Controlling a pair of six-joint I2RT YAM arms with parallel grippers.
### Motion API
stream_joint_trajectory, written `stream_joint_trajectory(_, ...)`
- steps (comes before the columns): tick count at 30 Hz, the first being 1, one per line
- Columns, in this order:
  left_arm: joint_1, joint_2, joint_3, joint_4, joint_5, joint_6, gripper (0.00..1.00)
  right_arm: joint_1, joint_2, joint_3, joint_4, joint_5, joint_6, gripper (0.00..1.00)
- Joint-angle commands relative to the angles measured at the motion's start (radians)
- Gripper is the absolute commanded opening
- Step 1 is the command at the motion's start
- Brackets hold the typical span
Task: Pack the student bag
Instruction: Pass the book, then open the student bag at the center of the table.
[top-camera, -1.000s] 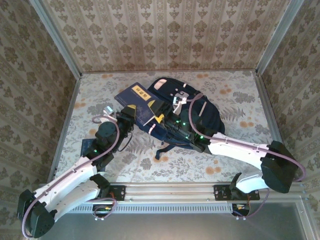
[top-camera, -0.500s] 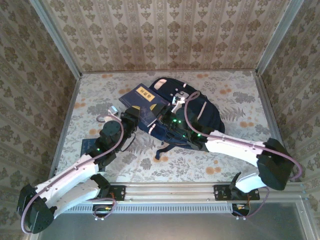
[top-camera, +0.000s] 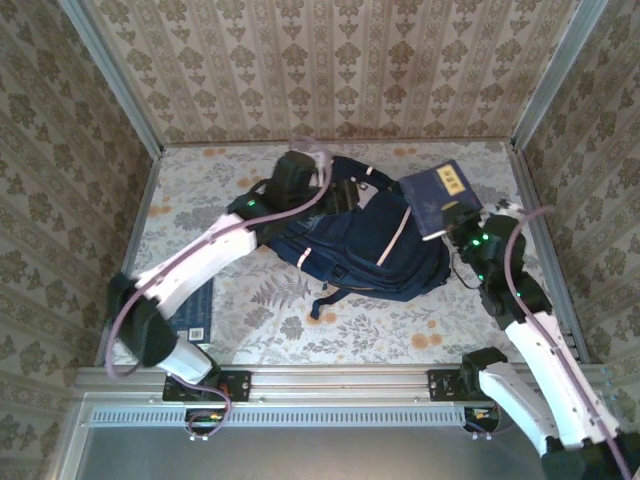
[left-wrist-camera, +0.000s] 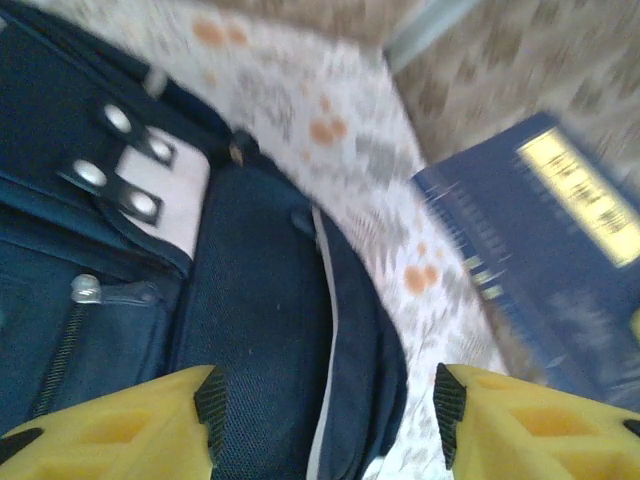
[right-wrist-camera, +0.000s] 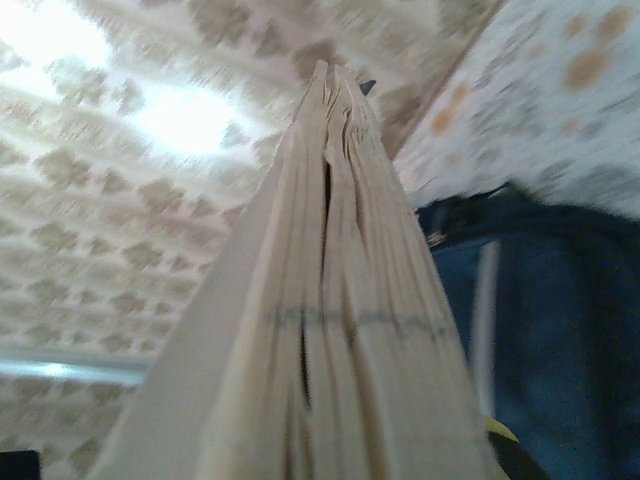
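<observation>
One bag (top-camera: 370, 240); two books: book A (top-camera: 438, 198) clamped in right gripper (top-camera: 458, 222), book B (top-camera: 197, 315) flat on table (top-camera: 480, 300). Left gripper (left-wrist-camera: 325, 400) jaws apart over bag.

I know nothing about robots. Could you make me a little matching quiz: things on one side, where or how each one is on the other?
Things:
1 student bag
2 book with yellow label
3 second book
4 left gripper

States:
A open, over the bag
B flat on the table, near left
C lying mid-table
D clamped in the right gripper

Pairs: 1-C, 2-D, 3-B, 4-A
</observation>
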Motion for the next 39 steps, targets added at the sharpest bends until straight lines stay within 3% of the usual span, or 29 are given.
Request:
stream_joint_trajectory(1,-0.022,0.160,0.136,-0.231,0.198,0.182,0.62,-0.157,-0.076,-0.014,-0.157,-0.186,-0.084,0.00)
stream_joint_trajectory(2,-0.027,0.216,0.190,-0.255,0.220,0.197,0.62,-0.196,-0.092,-0.020,-0.180,-0.207,-0.094,0.00)
stream_joint_trajectory(8,-0.068,0.428,0.401,-0.264,0.345,0.203,0.58,-0.170,-0.129,-0.004,-0.267,-0.133,-0.176,0.00)
stream_joint_trajectory(18,-0.102,0.607,0.528,-0.244,0.401,0.143,0.54,-0.141,-0.137,0.087,-0.308,-0.081,-0.239,0.00)
stream_joint_trajectory(39,-0.061,0.535,0.430,-0.211,0.291,0.160,0.57,-0.116,-0.187,0.059,-0.310,-0.073,-0.244,0.00)
